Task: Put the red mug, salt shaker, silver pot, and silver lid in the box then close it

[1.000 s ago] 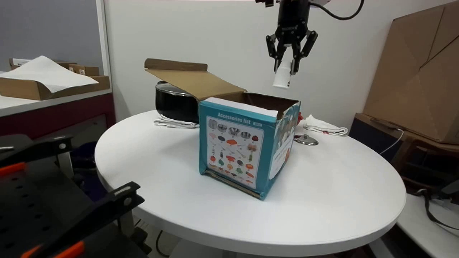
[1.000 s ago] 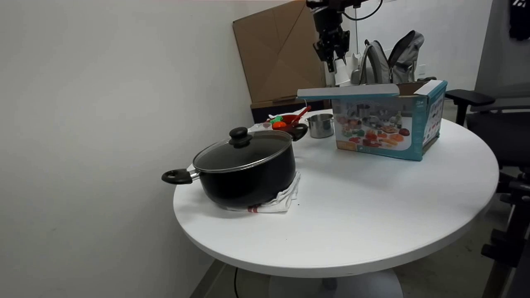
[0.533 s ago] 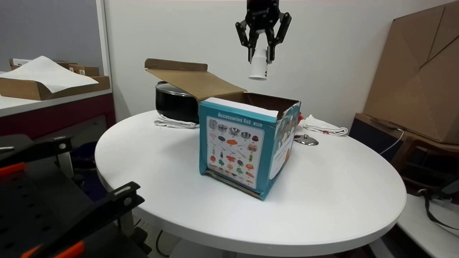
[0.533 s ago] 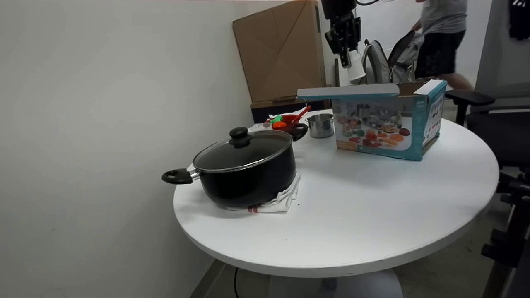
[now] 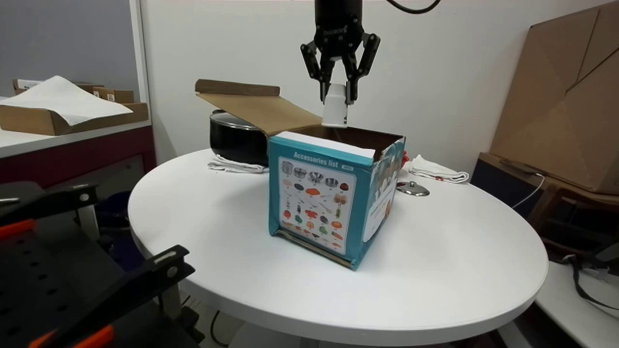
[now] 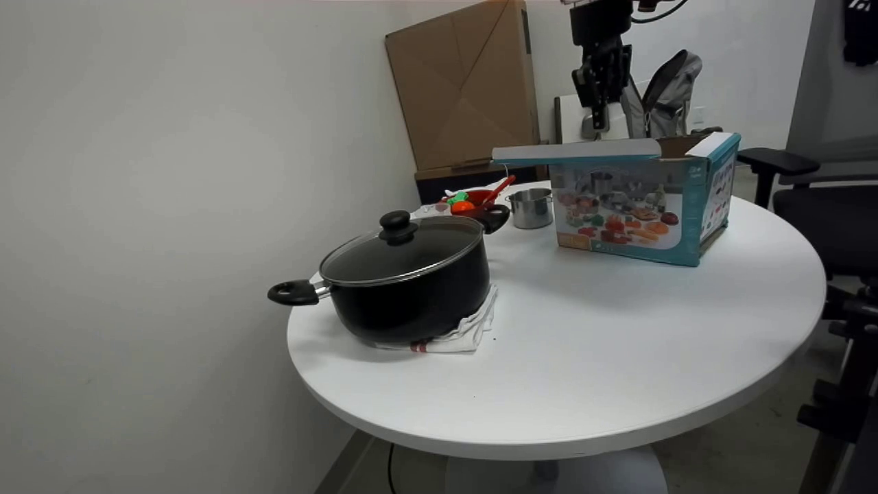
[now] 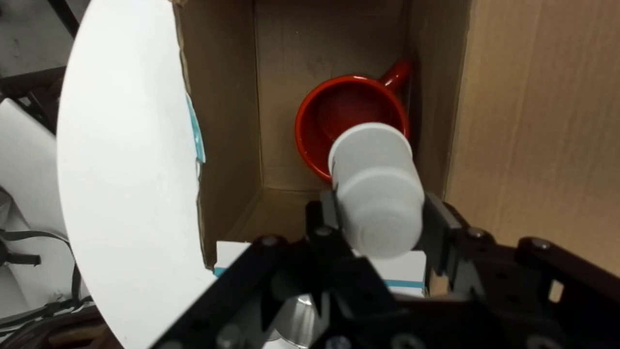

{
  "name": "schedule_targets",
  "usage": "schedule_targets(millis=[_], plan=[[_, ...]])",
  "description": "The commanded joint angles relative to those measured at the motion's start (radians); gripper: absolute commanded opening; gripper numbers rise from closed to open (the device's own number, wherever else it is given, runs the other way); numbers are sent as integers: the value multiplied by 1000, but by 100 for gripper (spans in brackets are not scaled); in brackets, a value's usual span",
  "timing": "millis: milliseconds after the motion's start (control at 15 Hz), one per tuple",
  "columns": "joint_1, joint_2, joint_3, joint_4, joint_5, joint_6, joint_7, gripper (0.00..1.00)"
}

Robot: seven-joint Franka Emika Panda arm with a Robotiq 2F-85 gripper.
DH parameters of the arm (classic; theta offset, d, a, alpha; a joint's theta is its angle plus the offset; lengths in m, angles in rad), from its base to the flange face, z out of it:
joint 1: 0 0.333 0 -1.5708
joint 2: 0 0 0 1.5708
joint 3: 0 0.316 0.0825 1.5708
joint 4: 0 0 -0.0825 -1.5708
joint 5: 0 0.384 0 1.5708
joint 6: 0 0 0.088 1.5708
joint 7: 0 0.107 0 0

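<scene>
Hand pinching white salt shaker above open box; red mug inside, beneath. Current step, likely: boxing shaker. Next move calls for lowering it in, then release beside mug. Silver pot, silver lid on bench, outside box.

Black gripper; white salt shaker; red mug; teal box, white panel with multicoloured pictures; silver pot; white bench.
</scene>
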Motion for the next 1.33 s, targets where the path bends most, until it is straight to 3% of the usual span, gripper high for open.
schedule_targets(millis=[0, 800, 1267], plan=[[-6, 55, -9, 0, -22, 100, 30, 18], [0, 279, -54, 123, -5, 144, 54, 18], [5, 334, -53, 123, 3, 148, 42, 18]])
